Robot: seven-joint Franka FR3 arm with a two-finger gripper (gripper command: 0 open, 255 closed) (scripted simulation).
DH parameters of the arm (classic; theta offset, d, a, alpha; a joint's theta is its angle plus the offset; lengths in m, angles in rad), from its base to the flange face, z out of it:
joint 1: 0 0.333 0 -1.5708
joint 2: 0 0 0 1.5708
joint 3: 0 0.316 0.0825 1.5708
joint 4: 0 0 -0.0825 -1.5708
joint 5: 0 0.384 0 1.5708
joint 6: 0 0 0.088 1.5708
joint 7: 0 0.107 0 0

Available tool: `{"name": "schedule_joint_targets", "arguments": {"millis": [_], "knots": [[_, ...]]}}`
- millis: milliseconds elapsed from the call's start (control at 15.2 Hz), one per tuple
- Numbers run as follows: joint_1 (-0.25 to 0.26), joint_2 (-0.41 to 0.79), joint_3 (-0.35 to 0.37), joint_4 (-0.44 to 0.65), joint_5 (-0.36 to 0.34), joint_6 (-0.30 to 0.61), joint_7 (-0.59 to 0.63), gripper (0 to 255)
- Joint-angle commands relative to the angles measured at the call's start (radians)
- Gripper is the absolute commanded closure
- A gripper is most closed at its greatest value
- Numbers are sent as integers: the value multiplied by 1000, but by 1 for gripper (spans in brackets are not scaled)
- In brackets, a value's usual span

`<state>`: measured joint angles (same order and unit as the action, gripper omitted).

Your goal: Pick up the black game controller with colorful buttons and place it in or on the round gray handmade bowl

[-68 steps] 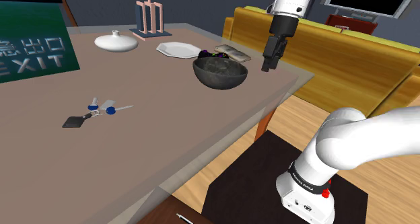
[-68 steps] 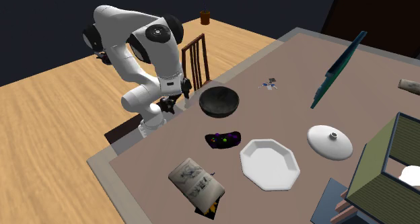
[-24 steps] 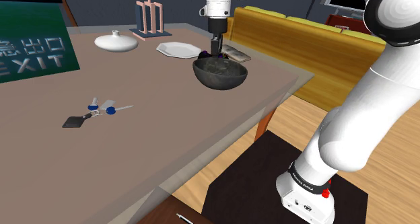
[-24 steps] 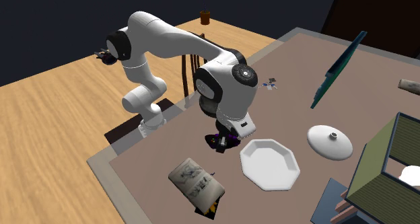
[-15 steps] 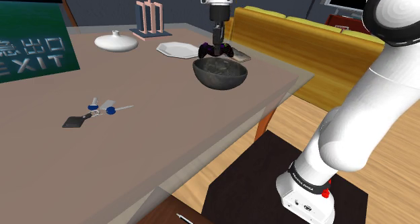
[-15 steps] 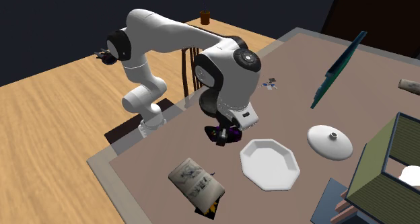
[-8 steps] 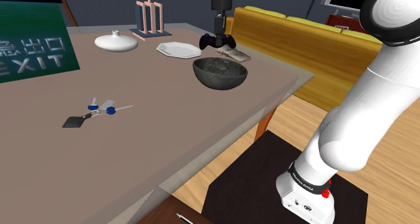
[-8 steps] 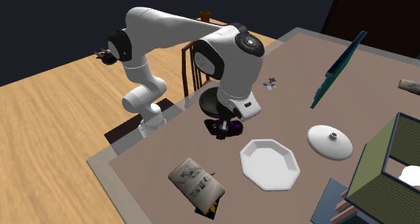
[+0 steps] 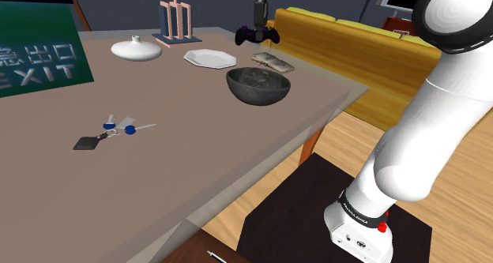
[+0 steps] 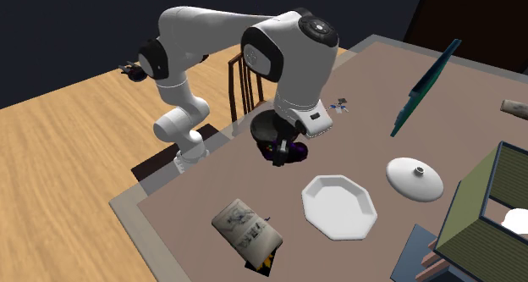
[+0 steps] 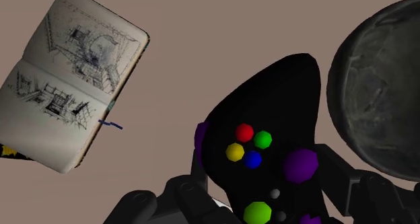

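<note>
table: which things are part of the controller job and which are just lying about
Job: black game controller, dark grey bowl.
Lying about: open sketchbook, white plate, white round lid, green exit sign.

My wrist view's edge crops the game controller (image 11: 266, 155) and gray bowl (image 11: 377, 95); the second exterior view's arm (image 10: 292, 64) largely masks that bowl.

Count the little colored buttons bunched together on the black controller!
4, in a diamond on the game controller held by the pincer: red farthest from the pincer, blue nearest, green toward the bowl, yellow toward the sketchbook. More may be hidden.
</note>
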<state>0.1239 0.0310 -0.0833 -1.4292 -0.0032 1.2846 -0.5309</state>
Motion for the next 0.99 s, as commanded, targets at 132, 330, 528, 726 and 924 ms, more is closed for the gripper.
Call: {"name": "schedule_joint_targets", "arguments": {"millis": [132, 330, 528, 726, 924], "knots": [[-2, 30, -2, 98, 2, -68, -3, 255], [8, 6, 7, 87, 3, -81, 16, 255], [39, -91, 36, -35, 8, -56, 77, 255], [65, -176, 69, -137, 20, -38, 140, 255], [90, -251, 105, -221, 38, -27, 203, 255]]}}
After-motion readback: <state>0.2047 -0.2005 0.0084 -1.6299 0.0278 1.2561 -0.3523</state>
